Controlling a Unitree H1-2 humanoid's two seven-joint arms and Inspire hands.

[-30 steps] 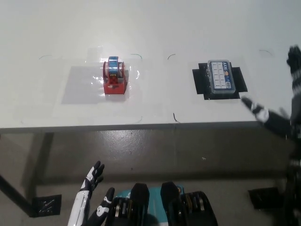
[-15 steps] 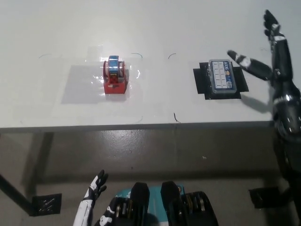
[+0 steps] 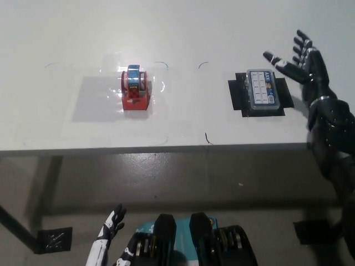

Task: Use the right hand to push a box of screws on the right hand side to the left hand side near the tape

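- i see the black right robot hand [image 3: 302, 61] raised over the right part of the white surface [image 3: 183, 33], fingers spread apart and holding nothing.
- it sits just to the right of and a little beyond the clear rectangular plastic box of screws [image 3: 260, 91], with one fingertip reaching towards the box's far right corner; i can't tell from this angle whether it touches, though it looks apart.
- the box of screws lies flat on a black rectangular mat [image 3: 258, 95] on the right side of the surface, long side running away from me, a blue label strip along its right edge.
- the red tape dispenser with a blue roll [image 3: 136, 88] stands well apart on the left side, upright on a glossy, clear patch of the surface.
- between the two, the surface carries only a few faint pen marks.
- the black forearm comes in from the right edge and bends up over the near edge of the surface.
- the white left robot hand [image 3: 110, 228] rests low at the lower left, below the surface edge and over the floor, fingers loosely spread and empty.
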